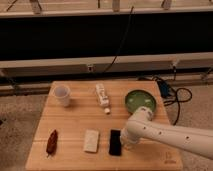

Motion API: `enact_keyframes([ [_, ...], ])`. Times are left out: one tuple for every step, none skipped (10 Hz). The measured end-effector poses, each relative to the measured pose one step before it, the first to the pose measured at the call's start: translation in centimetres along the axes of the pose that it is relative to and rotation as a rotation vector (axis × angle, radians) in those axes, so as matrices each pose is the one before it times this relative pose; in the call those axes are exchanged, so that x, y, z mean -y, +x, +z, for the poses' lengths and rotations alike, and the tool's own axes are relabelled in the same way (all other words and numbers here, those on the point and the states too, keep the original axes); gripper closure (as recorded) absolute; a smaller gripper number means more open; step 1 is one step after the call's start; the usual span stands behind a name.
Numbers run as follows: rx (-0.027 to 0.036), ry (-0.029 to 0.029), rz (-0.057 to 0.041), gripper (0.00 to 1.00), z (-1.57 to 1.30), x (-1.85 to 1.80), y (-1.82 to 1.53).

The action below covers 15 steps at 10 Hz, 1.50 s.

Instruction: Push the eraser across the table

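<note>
— Where's the eraser (115, 142) sitting?
— It's lying flat near the front edge of the table (75, 120), just right of the whitish block (91, 140).
— And the gripper (126, 143)?
— It's pressing in at the eraser's right side. I can't tell how the jaws are standing.
— Anything else?
— A green bowl (140, 101) is sitting behind.

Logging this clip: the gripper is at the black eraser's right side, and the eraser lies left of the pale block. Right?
Not quite. In the camera view the eraser lies right of the pale block, between it and the gripper. The rest holds.
</note>
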Motion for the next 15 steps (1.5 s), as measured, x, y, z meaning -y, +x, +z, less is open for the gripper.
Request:
enact_keyframes([
  [0.00958,0.00164,-0.01893,1.00,0.127,0.474,-0.568],
  [0.00491,0.00042,-0.01023,1.00,0.099,0.304,-0.327],
  [0.00000,0.00019,-0.00039,1.00,-0.005,0.003,0.004],
  [0.00050,0.00075,-0.00023,1.00,-0.014,-0.021,-0.024],
  [0.00021,-0.00030,-0.00112,1.00,0.003,0.015,-0.015],
  [0.00306,0.00097,-0.01021,1.00,0.022,0.176,-0.188],
  [0.00895,0.00247,-0.02654,1.00,0.127,0.677,-0.688],
  [0.00667,0.00236,-0.02655,1.00,0.138,0.936,-0.822],
  [0.00623,0.00341,-0.02490,1.00,0.102,0.995,-0.805],
  [0.00160,0.00354,-0.01331,1.00,-0.052,0.443,-0.293],
  [0.00117,0.00517,-0.01791,1.00,-0.179,0.351,-0.244],
  [-0.00243,0.00482,-0.01060,1.00,-0.147,0.236,-0.152],
  [-0.00384,0.00054,-0.00983,1.00,-0.107,0.187,-0.086],
  [-0.00667,-0.01234,-0.03069,1.00,0.090,1.188,-0.112],
  [-0.00594,-0.01318,-0.02541,1.00,0.167,1.195,-0.162],
])
